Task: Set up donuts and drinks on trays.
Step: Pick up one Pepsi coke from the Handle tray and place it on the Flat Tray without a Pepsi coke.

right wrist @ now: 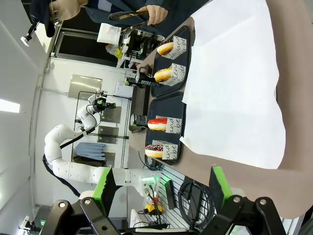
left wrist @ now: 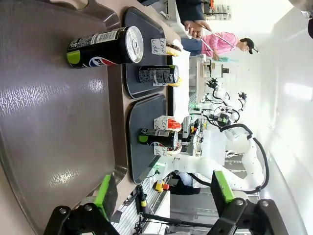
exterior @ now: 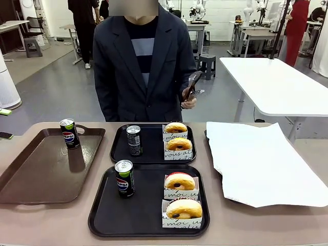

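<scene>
Two black trays lie mid-table. The near tray [exterior: 148, 207] holds a Pepsi can [exterior: 124, 179] and two sleeved donuts, one red-iced [exterior: 180, 182] and one chocolate-topped [exterior: 184, 209]. On the far tray [exterior: 152, 149] stand a black-and-silver can [exterior: 134, 140] and two golden donuts [exterior: 176, 128] [exterior: 179, 144]. A second Pepsi can [exterior: 69, 133] stands on the brown tray [exterior: 41, 164]. My left gripper [left wrist: 164, 193] hangs open above the brown tray's edge, nothing between its green pads. My right gripper [right wrist: 161, 186] is open too, held over the table's edge by the white paper [right wrist: 234, 83].
A person in a dark jacket stands at the far side holding tongs [exterior: 192, 84] in one hand. The white paper sheet [exterior: 261, 164] covers something dark at the table's right. Bare tabletop runs along the front edge.
</scene>
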